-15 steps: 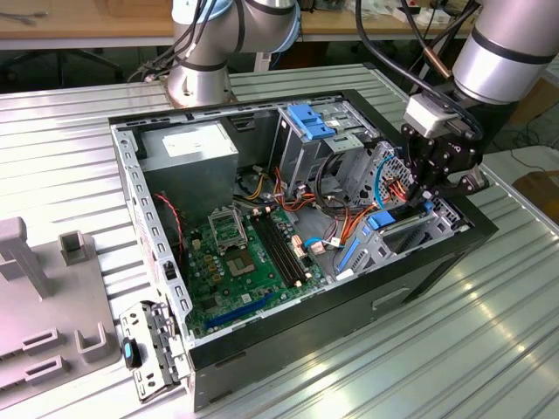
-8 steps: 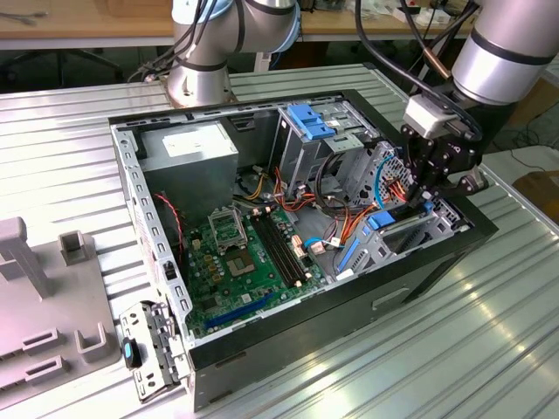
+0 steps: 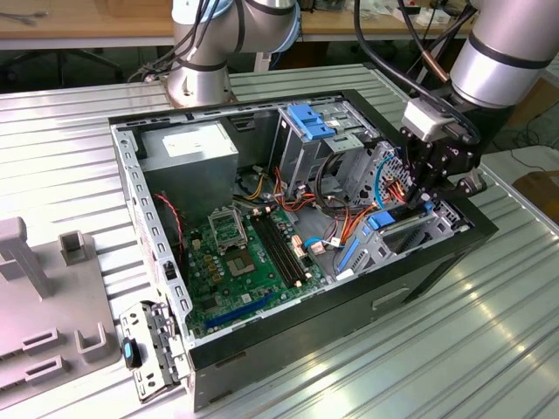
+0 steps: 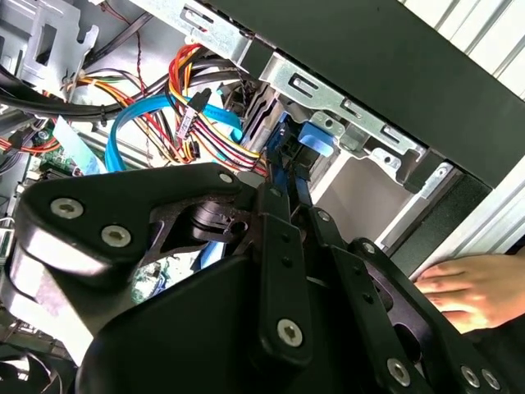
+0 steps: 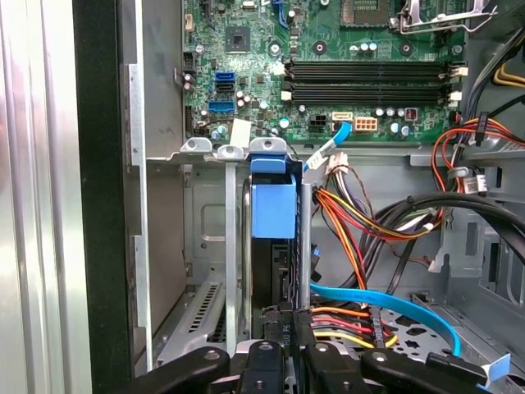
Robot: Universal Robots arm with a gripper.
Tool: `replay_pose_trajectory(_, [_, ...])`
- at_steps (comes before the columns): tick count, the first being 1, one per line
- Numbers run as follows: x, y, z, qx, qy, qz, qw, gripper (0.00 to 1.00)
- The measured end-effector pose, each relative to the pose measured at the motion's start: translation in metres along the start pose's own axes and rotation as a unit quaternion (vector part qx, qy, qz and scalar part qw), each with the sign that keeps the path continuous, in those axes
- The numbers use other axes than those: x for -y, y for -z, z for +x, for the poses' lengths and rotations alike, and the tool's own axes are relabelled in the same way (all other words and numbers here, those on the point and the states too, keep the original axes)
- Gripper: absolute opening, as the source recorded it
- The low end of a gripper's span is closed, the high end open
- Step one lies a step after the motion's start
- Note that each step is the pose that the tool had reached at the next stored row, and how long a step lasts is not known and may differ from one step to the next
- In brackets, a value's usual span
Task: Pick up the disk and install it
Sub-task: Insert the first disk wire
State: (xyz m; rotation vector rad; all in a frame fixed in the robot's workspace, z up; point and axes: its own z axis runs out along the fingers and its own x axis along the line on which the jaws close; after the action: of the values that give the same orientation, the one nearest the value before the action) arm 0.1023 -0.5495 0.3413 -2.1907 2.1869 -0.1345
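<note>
Down inside the open case [image 3: 262, 332], at about 3 o'clock in the exterior view: gripper [image 3: 425, 197], lowered over the drive cage [image 3: 410, 231] at the case's edge. Clenched on the disk [image 5: 273, 246], fingers [image 5: 283, 361] pressed close on either side of its near edge in the first wrist view. Standing on edge in a cage slot, blue carrier [image 5: 272, 209] on its far end, metal slot walls just beside it on both sides. Partly sunk in the cage; how deep, cannot tell. Seen again in the second wrist view as a thin dark slab with blue rail [image 4: 287, 156] running out from between the black fingers [image 4: 279, 246]. Beside the disk, a bundle of red, yellow and orange wires [image 5: 353, 226] and a blue flat cable [image 5: 385, 304]. Beyond the cage, at 12 o'clock from the disk in the first wrist view's scene, the green motherboard [image 5: 328, 49]. Toward 10 o'clock in the exterior view, the grey power supply [image 3: 188, 148]. At the case's outer wall in the second wrist view, a person's hand [image 4: 476, 287], resting near the gripper.
</note>
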Motion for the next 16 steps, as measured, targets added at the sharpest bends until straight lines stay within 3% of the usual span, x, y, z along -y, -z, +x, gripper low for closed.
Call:
replay_pose_trajectory(6, [0.0,-0.0006,-0.0001,0.0005,0.0,0.0,1.0,0.17])
replay_pose_trajectory(8, [-0.0001,-0.0005,0.0,0.0006,0.0,0.0,1.0,0.24])
replay_pose_trajectory(11, [0.0004,0.004,0.0001,0.0006,0.0,0.0,1.0,0.24])
replay_pose_trajectory(14, [0.0012,0.0128,0.0004,0.0006,0.0,0.0,1.0,0.24])
replay_pose_trajectory(16, [0.0013,0.0136,0.0004,0.0006,0.0,0.0,1.0,0.24])
